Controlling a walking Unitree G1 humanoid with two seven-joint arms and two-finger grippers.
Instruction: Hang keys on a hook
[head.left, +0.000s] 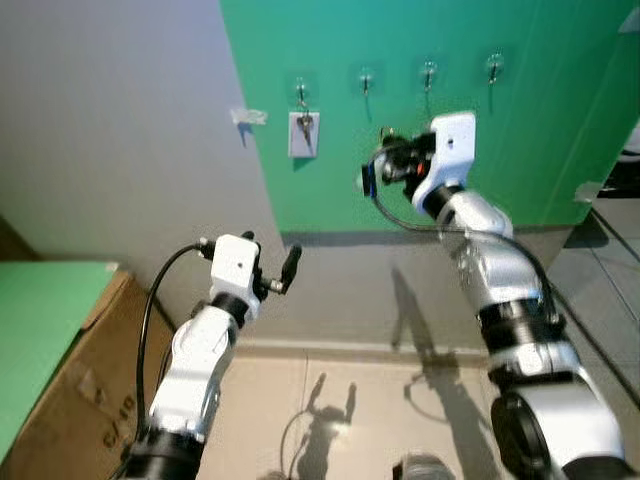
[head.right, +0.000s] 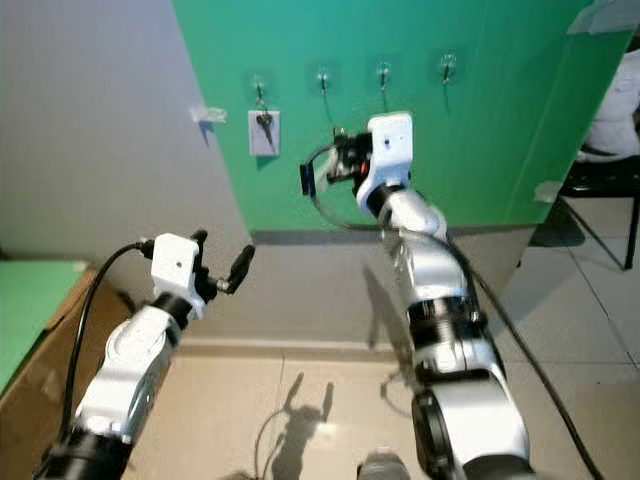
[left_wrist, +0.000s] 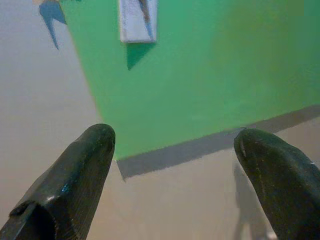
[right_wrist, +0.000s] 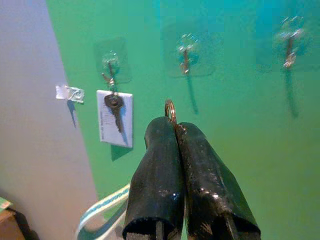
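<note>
Up by the green wall's hooks (right_wrist: 185, 56), right gripper (right_wrist: 173, 129) w/ jaws clenched on key ring (right_wrist: 170, 109); left gripper (left_wrist: 175, 150) jaws released.

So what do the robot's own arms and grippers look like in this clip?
Both arms are glossy silver-white segments with black joint rings. Each wrist carries a white boxy camera housing with a black cable looping back along the arm. The left gripper and right gripper each have two long, rounded black fingers.

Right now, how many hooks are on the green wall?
4, in one row: the leftmost hook holds a key with a white tag; the second hook, third hook and fourth hook are bare.
</note>
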